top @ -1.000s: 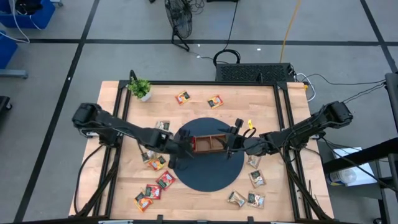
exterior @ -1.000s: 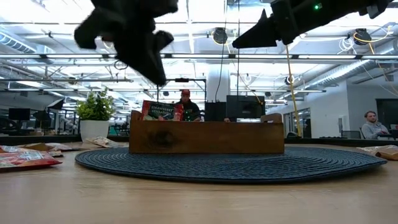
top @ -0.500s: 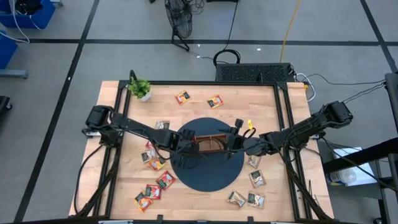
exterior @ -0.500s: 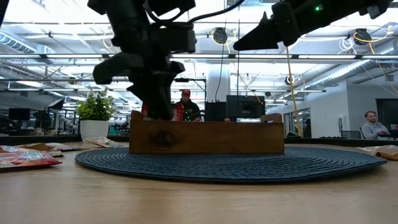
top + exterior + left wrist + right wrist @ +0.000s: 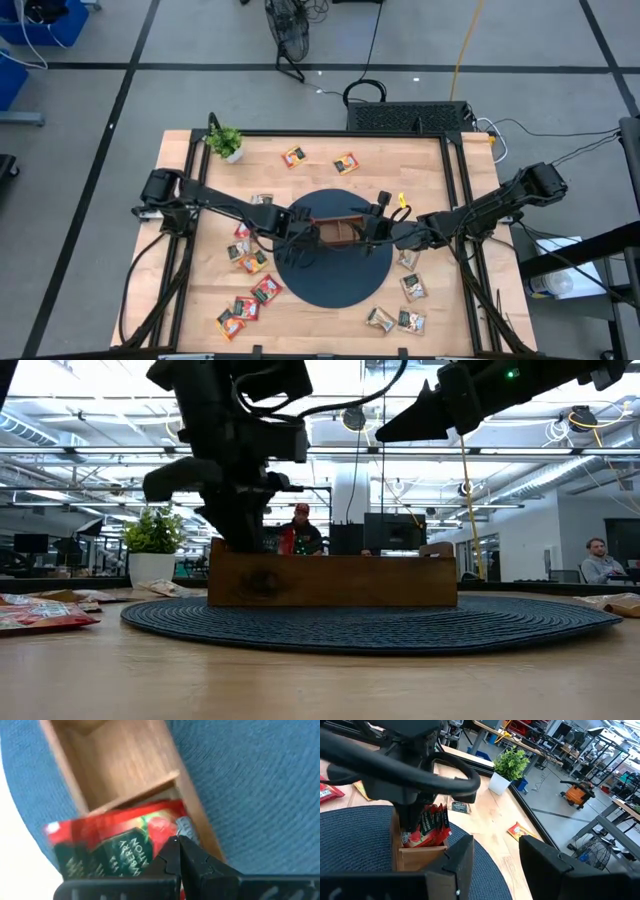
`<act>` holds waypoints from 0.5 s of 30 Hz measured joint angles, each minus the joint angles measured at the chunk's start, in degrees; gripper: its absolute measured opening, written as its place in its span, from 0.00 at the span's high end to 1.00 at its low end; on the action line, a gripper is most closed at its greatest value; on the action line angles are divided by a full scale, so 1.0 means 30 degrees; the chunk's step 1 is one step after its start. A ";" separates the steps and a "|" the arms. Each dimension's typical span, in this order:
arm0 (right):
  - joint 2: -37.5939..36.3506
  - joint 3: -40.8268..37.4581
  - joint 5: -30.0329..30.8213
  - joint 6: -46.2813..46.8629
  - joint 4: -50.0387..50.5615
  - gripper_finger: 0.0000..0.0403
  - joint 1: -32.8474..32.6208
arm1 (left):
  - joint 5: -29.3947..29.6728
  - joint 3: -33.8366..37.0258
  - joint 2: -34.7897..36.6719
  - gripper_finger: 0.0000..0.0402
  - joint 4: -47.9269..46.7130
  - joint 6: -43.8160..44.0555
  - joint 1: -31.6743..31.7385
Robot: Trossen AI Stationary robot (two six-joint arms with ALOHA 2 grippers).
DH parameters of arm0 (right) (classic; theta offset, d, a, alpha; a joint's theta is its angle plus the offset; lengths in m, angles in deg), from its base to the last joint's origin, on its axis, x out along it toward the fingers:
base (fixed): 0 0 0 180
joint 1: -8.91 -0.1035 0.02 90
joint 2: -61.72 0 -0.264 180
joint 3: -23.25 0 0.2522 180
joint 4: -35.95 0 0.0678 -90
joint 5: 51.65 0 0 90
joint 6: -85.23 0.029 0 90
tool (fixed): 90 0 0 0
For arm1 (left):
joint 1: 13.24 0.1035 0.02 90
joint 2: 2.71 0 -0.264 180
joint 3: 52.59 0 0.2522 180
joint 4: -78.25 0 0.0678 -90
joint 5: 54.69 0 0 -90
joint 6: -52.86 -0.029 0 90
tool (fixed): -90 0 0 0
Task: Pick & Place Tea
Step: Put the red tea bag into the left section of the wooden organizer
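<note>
**What you could not see**

In your high view the left gripper (image 5: pixel 300 226) covered the tray's (image 5: pixel 345 231) left end, so its contents were hidden. The red sachet (image 5: pixel 117 845) ran under the fingers (image 5: pixel 172 862) in your left wrist view. In your low view the tray wall hid all inside but the red sachet's top.

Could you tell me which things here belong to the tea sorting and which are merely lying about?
Job:
red sachet under the shut left claw
wooden tray
loose sachets on the table
right claw, open beside the tray

Lying about:
potted plant
round blue mat
</note>
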 joint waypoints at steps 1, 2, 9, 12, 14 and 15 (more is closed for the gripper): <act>0.0000 0.0000 0.0000 0.0000 0.0000 0.65 0.0000 | -0.0042 0.0004 -0.0108 1.00 -0.0072 -0.0025 0.0028; 0.0000 0.0000 0.0001 0.0000 0.0000 0.65 0.0000 | -0.0094 0.0007 -0.0135 1.00 -0.0133 -0.0032 0.0048; 0.0000 0.0000 0.0009 -0.0007 0.0000 0.65 0.0000 | -0.1438 0.0007 -0.0231 1.00 -0.0233 0.0056 0.0057; 0.0000 0.0000 0.0015 -0.0044 -0.0007 0.65 0.0000 | -0.1575 0.0007 -0.0231 1.00 -0.0249 0.0114 0.0116; 0.0000 0.0000 0.0015 -0.0044 0.0006 0.65 0.0000 | -0.1650 0.0007 -0.0231 1.00 -0.0253 0.0208 0.0200; 0.0000 0.0000 0.0015 -0.0044 -0.0001 0.65 0.0000 | -0.1664 0.0007 -0.0231 1.00 -0.0265 0.0333 0.0267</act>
